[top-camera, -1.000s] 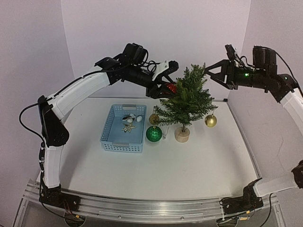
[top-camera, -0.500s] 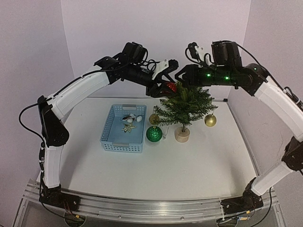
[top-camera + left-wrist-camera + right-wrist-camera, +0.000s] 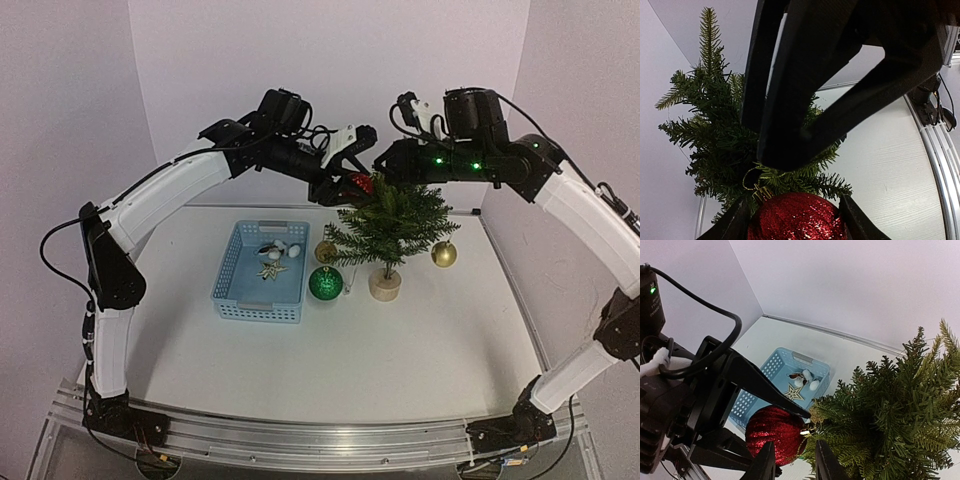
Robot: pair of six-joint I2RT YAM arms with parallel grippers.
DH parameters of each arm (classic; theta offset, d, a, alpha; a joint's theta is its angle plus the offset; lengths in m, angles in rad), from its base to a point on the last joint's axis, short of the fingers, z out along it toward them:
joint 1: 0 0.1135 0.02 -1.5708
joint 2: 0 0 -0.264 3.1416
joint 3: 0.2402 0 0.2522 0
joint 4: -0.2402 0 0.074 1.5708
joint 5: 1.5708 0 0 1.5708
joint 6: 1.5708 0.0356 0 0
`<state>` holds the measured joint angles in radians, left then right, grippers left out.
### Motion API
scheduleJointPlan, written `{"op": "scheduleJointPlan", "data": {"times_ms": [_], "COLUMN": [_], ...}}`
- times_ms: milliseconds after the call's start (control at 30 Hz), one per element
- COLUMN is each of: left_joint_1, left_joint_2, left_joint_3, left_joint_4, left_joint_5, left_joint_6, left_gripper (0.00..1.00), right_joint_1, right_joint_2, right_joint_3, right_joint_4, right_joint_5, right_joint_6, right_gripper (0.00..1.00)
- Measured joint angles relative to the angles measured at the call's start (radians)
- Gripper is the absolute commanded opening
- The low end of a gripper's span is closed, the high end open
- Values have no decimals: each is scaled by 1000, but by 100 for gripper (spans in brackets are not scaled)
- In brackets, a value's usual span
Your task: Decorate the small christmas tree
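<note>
One red bauble point(image 3: 797, 219) in left hand point(image 3: 347, 186), apparently touching small christmas tree point(image 3: 392, 218)

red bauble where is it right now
Top view, centre back: the red bauble is held in the left gripper beside the top of the tree, on its basket side.

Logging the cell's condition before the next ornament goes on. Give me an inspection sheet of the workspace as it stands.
Surface: white table, no damage seen.
Job's things: small christmas tree upright on wooden base; red bauble at its upper branches; green bauble and gold baubles on its lower branches; blue basket holds a star.
Clutter: nothing seen.
Grippers: left gripper shut on the red bauble; right gripper beside its cap, grip unclear.
Cables: black cable loops off the left arm.
Surroundings: pale walls; metal rail at near edge.
</note>
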<state>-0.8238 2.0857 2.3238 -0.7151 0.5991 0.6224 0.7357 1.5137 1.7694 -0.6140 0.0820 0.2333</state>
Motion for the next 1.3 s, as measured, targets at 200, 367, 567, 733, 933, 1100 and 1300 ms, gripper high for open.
{"op": "scheduleJointPlan", "data": {"times_ms": [200,367,567,733,933,1100,1300], "left_joint_1": [0,0,0,0,0,0,0], "left_joint_2": [0,0,0,0,0,0,0], "left_joint_3": [0,0,0,0,0,0,0], "left_joint_4": [0,0,0,0,0,0,0], "left_joint_5": [0,0,0,0,0,0,1], "left_joint_6": [-2,-3,-2,-2,-2,-2,-2], "left_gripper": [42,42,42,42,42,42,42], "right_joint_1": [0,0,0,0,0,0,0], "right_joint_2": [-10,-11,-11,-11,-11,-11,-10], "right_joint_3": [-6,-23,-25,-25,-25,-25,-25], "right_joint_4": [0,0,0,0,0,0,0], "right_joint_5": [-28,-34,-33,-34,-34,-33,-34], "right_joint_6": [3,3,3,3,4,3,3], "right_gripper": [25,19,8,9,15,18,16]}}
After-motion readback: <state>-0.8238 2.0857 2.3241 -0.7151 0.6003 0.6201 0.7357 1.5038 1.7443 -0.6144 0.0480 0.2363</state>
